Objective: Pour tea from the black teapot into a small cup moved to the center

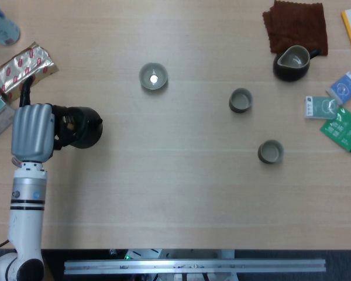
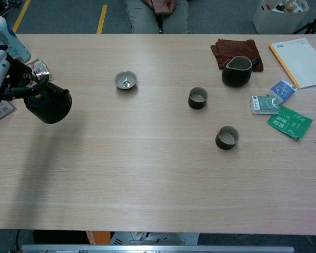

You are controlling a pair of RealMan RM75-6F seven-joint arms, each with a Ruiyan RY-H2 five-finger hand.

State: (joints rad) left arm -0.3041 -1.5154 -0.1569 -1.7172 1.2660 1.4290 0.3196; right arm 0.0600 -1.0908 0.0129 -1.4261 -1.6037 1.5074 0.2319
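Left of the pale bowl (image 1: 153, 76), well apart from it, your left hand (image 1: 31, 132) had the black teapot (image 1: 80, 126) by its handle side, fingers (image 2: 22, 90) clenched around what looked like the handle, though the exact wrap was partly hidden behind the hand. From the chest view the pot (image 2: 49, 105) seemed lifted clear of the desk (image 1: 175, 193), its shadow lying below it. Your right hand was in neither view.

Judge the pot as stiff, hard and probably ceramic or iron: heavy for its size, heavier with tea inside, and the load would swing toward the spout once you tipped it. A glazed dark body would be slick, so the handle was the sensible place to hold, as you did, not the round belly. Whether a lid sat on it could not be told; if one did, it could slide off in a steep tilt.

Two small dark cups stood far to the right of the bowl, one (image 1: 240, 100) nearer it and one (image 1: 270, 151) lower and further right; neither looked moved to the centre yet. They looked light, rigid and easily tipped, best taken by pinching across the rim. A dark pitcher (image 1: 292, 62) sat beyond them at the near edge of a brown cloth (image 1: 296, 24).
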